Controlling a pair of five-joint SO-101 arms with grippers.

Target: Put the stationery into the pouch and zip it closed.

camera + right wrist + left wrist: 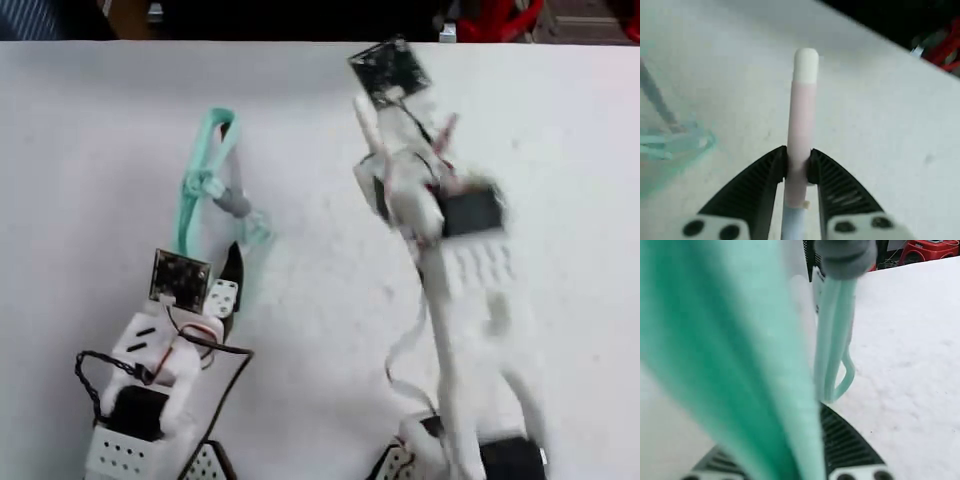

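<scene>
A: Which step is in hand?
B: Loading, by the look of it. The right gripper (797, 156) is clenched on a pen (802, 115), which it holds apart from the pouch (205, 185), off to its right.
A: And the other arm?
B: The left gripper (230, 272) sits at the pouch's near end. Its jaws pinch the teal edge.
A: How does the pen lie?
B: Its long axis runs in line with the gripper, white cap outward, pointing toward the far edge of the table (320, 300). The pouch also stretches away from the left gripper toward that edge.
A: So what does the next move call for?
B: Probably swinging the pen left, finding the opening, tipping the cap in and letting go. The zip comes after.
</scene>
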